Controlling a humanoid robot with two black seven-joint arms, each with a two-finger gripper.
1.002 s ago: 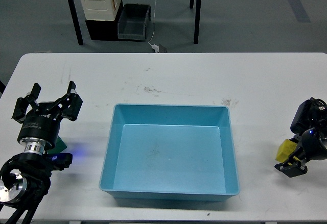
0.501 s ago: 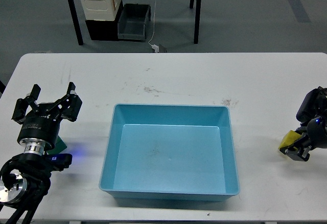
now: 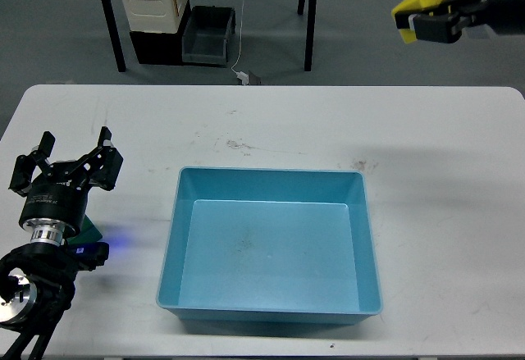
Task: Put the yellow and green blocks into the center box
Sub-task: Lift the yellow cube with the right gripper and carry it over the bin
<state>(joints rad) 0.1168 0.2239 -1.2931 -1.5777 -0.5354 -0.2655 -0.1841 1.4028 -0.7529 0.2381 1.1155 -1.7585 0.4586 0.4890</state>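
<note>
Tray (image 3: 271,180): light blue throughout, with faint grey scuffs on its floor. Table (image 3: 410,147) under the tray: white, marked with small dark smudges. Block (image 3: 413,5), up and right of the tray: bright yellow, in a black gripper (image 3: 420,22). Block (image 3: 87,230), left of the tray: dark green. Bins beyond the table: cream (image 3: 153,1), black (image 3: 152,47), grey (image 3: 210,35).

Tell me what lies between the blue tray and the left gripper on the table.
In the head view, only bare white tabletop separates the left gripper from the blue tray; the green block sits lower, tucked against that arm.
</note>
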